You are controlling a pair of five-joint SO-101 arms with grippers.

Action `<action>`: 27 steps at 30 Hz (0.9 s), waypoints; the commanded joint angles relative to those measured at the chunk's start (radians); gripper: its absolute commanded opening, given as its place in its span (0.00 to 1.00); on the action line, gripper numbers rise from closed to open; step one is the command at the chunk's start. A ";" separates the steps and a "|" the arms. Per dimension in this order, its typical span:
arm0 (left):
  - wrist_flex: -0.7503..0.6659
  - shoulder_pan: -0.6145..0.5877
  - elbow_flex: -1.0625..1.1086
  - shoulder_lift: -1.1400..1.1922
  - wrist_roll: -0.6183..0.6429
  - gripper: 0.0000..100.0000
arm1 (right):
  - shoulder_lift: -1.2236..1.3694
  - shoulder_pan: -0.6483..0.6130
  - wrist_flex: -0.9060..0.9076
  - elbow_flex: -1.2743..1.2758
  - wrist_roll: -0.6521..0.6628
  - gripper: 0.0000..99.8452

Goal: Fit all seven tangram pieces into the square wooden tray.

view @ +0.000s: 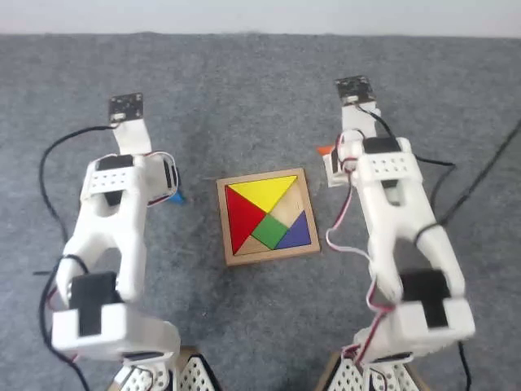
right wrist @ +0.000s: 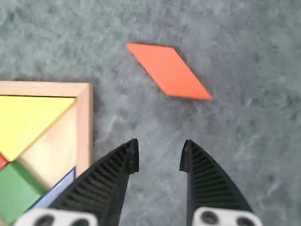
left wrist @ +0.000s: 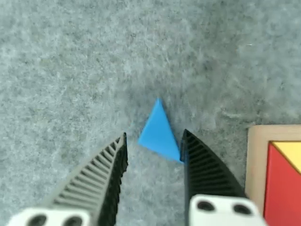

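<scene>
Left hand (left wrist: 154, 135) released, holding nothing. Its fingers (left wrist: 110, 165) stand on either side of the blue triangle (left wrist: 159, 132), which lies flat on the grey surface (left wrist: 70, 56). One finger sits right at a corner of the piece; contact or not, cannot tell. Right hand (right wrist: 160, 142) likewise released and empty, over bare surface just beside the right rim of the wooden tray (right wrist: 84, 122). Orange parallelogram (right wrist: 169, 70) lies flat beyond its fingertips, apart from them, toward the far edge.

Tray sits about mid-surface, between the two arms. Seated in it:
- yellow triangle (view: 262, 192) along the far side
- red triangle (view: 241, 220) along the left side
- green square (view: 268, 231) near the centre
- violet-blue triangle (view: 298, 232) at the near right corner

Bare wood shows between yellow and violet-blue, and again along the near rim. Blue triangle lies just left of the tray, orange parallelogram off its far right corner. Both are apart from the rim.

Judgement: task partly done, four pieces in, at least two out. Step in hand looks like the right arm's pick of the orange parallelogram. Next move calls for closing on a thin, flat piece without skating it across the nap. Then lift, carry over the rim, and turn it to match a bare gap. The blue triangle would need the same, with orientation mattering less.

Writing: none legible on pieces, tray or arms.
</scene>
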 commanded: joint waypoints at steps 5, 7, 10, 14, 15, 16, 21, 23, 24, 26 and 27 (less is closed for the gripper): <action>0.051 -0.014 -0.125 0.063 -0.011 0.19 | 0.243 0.002 -0.016 -0.272 0.187 0.16; 0.051 -0.015 -0.120 0.063 -0.011 0.19 | 0.266 0.001 -0.016 -0.307 0.224 0.16; 0.052 -0.015 -0.120 0.063 -0.012 0.18 | 0.298 -0.008 -0.016 -0.348 0.282 0.16; 0.052 -0.015 -0.120 0.063 -0.012 0.18 | 0.377 -0.015 -0.016 -0.423 0.290 0.16; 0.052 -0.015 -0.120 0.063 -0.012 0.18 | 0.401 -0.015 -0.015 -0.450 0.290 0.16; 0.052 -0.015 -0.120 0.063 -0.012 0.18 | 0.424 -0.010 -0.005 -0.479 0.292 0.16; 0.052 -0.015 -0.120 0.063 -0.012 0.18 | 0.542 -0.007 0.128 -0.684 0.367 0.16; 0.052 -0.015 -0.120 0.063 -0.012 0.18 | 0.590 -0.008 0.174 -0.775 0.374 0.16; 0.052 -0.015 -0.120 0.063 -0.012 0.18 | 0.615 -0.008 0.193 -0.815 0.376 0.16; 0.052 -0.015 -0.120 0.063 -0.012 0.18 | 0.668 -0.007 0.231 -0.890 0.377 0.16; 0.052 -0.015 -0.120 0.063 -0.012 0.18 | 0.699 -0.005 0.248 -0.922 0.379 0.16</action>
